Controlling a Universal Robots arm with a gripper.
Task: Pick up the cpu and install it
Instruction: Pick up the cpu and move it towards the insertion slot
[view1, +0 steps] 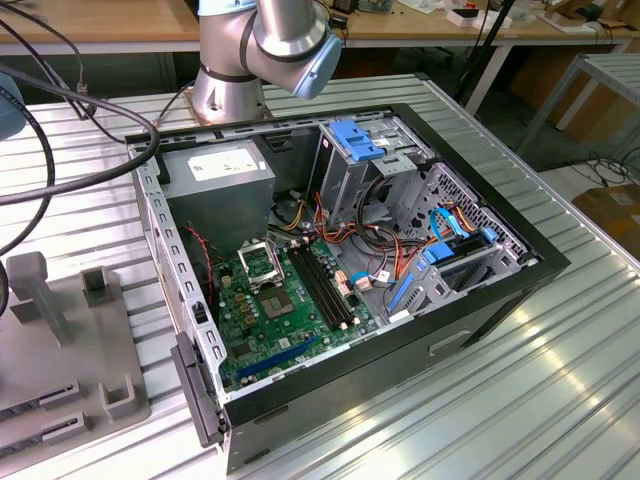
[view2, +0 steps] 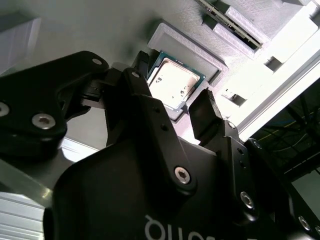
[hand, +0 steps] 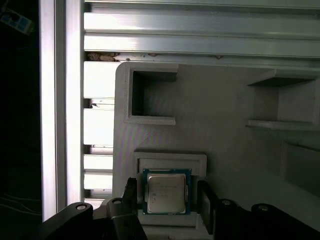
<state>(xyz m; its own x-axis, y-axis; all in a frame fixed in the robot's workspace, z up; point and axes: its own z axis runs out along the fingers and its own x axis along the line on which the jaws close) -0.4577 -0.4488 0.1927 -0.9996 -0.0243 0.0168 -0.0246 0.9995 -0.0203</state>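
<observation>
The cpu (hand: 166, 193) is a small square chip with a pale metal face and a green rim. It lies flat in a shallow recess of a grey printed holder (hand: 225, 145). In both wrist views my gripper (hand: 168, 199) straddles it, with one black finger (hand: 131, 192) on one side and the other finger (hand: 205, 200) on the opposite side. The jaws stand open with small gaps to the chip's edges. The second wrist view shows the cpu (view2: 173, 81) between the same fingertips of the gripper (view2: 172, 90). The black socket (view1: 258, 262) sits on the green motherboard (view1: 290, 310) inside the case.
An open computer case (view1: 340, 260) lies on the ribbed metal table (view1: 520, 400), with cables, drive bays and memory slots inside. The grey holder (view1: 60, 340) with upright posts is at the exterior view's left. The arm's base (view1: 230, 80) stands behind the case.
</observation>
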